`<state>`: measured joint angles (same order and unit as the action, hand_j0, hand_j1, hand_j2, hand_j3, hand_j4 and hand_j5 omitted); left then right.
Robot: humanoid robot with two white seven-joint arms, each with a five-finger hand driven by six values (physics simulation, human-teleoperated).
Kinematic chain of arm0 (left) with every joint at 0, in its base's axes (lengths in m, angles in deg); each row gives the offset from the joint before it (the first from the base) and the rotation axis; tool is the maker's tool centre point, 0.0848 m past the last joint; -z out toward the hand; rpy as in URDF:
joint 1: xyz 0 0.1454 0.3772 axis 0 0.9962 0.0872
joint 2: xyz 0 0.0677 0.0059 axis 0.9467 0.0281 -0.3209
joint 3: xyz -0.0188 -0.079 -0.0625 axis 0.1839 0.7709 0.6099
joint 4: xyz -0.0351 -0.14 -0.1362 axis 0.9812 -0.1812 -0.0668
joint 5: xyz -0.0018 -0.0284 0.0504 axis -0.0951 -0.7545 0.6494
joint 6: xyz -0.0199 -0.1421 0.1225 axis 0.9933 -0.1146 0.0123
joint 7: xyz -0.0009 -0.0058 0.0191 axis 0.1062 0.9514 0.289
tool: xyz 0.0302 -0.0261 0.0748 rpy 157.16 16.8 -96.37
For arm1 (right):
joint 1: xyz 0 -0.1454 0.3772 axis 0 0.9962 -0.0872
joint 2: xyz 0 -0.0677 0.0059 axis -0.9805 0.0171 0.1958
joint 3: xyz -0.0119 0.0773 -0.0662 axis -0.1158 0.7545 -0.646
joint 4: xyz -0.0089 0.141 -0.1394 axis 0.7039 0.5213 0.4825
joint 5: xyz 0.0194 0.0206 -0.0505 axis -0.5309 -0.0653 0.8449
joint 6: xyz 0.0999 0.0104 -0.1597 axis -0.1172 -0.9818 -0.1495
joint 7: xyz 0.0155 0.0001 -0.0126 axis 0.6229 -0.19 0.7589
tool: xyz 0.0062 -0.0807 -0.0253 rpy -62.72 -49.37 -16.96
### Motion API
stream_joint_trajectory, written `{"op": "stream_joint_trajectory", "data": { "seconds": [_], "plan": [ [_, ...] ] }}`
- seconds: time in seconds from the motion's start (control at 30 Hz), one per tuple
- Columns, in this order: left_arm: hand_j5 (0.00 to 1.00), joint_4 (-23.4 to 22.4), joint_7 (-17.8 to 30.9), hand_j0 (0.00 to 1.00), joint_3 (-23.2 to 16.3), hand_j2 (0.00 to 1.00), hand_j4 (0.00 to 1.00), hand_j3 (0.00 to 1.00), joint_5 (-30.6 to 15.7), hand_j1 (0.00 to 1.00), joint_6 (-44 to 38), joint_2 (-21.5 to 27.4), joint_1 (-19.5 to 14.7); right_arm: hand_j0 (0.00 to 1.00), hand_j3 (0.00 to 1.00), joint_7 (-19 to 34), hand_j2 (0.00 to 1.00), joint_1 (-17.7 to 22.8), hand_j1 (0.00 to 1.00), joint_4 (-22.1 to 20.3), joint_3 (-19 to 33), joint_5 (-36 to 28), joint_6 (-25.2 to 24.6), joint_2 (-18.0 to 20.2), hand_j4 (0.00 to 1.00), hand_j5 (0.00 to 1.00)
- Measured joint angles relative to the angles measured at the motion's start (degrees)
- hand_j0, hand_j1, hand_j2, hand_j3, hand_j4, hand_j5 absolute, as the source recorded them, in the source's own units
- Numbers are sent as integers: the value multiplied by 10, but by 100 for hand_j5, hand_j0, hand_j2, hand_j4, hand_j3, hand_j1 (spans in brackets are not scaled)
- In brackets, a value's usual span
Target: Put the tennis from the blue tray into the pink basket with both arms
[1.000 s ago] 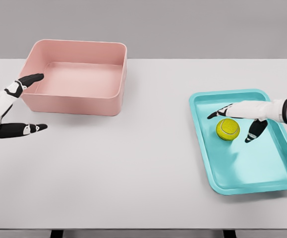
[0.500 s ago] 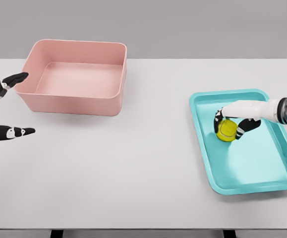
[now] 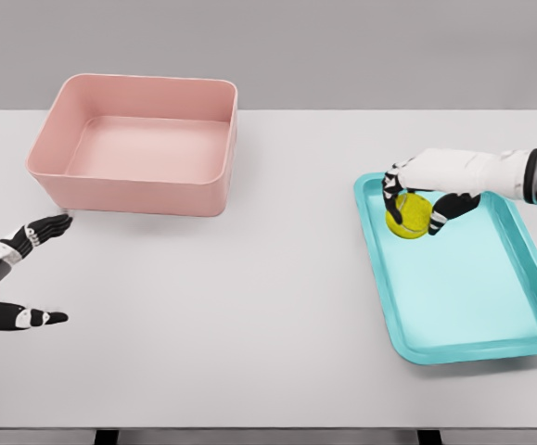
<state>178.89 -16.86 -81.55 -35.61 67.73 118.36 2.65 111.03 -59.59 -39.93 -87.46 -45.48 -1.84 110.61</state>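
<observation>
I see the right hand (image 3: 423,190) curled around the ball (image 3: 408,215) | ball: yellow-green, round, pale seam, over the far left corner of the blue tray (image 3: 491,324) | left hand (image 3: 13,278) spread, holding nothing, near left of the pink basket (image 3: 134,190) | table (image 3: 249,315) white

white table (image 3: 249,306) | flat top, spans the whole view | plain grey wall (image 3: 342,46) behind it
</observation>
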Motion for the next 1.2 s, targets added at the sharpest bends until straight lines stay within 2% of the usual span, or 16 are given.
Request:
{"op": "stream_joint_trajectory", "data": {
  "seconds": [0.07,0.2,0.3,0.37,0.47,0.5,0.53,0.57,0.6,0.83,0.9,0.97,1.03,1.1,1.13,1.2],
  "plan": [
    [100,0,0,100,1,100,100,100,-3,100,0,5,0,25,25,0,25,2,25,-13,3,0,21,-33,25,25],
    [100,-2,-1,100,4,100,100,100,-4,100,0,6,1,25,25,0,25,0,25,-18,-12,9,37,-145,25,25],
    [100,-3,-1,100,4,100,100,100,-2,100,0,6,1,26,26,0,26,4,26,11,-32,42,37,-237,26,26],
    [100,-5,0,100,4,100,100,100,-2,100,0,6,1,27,27,0,27,3,27,38,-49,64,37,-281,27,27],
    [100,-6,0,100,4,100,100,100,0,100,0,6,1,41,41,0,41,4,41,65,-62,88,33,-322,41,41],
    [100,-6,0,100,4,100,100,100,0,100,0,6,1,52,52,0,52,4,52,70,-64,93,32,-330,52,52],
    [100,-7,1,100,4,100,100,100,0,100,0,6,1,56,56,0,56,3,56,73,-66,100,31,-336,56,56],
    [100,-7,2,100,5,100,100,100,0,100,0,6,2,70,70,0,70,4,70,76,-67,106,30,-341,70,70],
    [100,-7,3,100,5,100,100,100,0,100,0,5,2,100,100,0,100,3,100,77,-68,111,30,-344,100,100],
    [100,-8,4,100,5,100,100,100,1,100,0,5,5,100,100,0,100,1,100,75,-65,121,33,-348,100,100],
    [100,-7,3,100,4,100,100,100,1,100,0,5,6,100,100,0,100,4,100,56,-43,120,37,-342,100,100],
    [100,-7,3,100,1,100,100,100,6,100,0,5,6,100,100,0,100,21,100,19,6,101,59,-316,100,100],
    [100,-7,2,100,-3,100,100,100,17,100,0,5,7,100,100,0,100,35,100,-4,55,33,112,-264,100,100],
    [100,-6,1,100,-5,100,100,100,24,100,0,5,6,100,100,0,100,109,100,-15,110,-35,145,-194,100,100],
    [100,-5,1,100,-7,100,100,100,26,100,0,3,2,100,100,0,100,161,100,-19,148,-58,155,-162,100,100],
    [100,-3,3,100,-9,100,100,100,34,100,0,-10,-10,100,100,0,100,276,100,-21,254,-81,169,-122,100,100]
  ]
}}
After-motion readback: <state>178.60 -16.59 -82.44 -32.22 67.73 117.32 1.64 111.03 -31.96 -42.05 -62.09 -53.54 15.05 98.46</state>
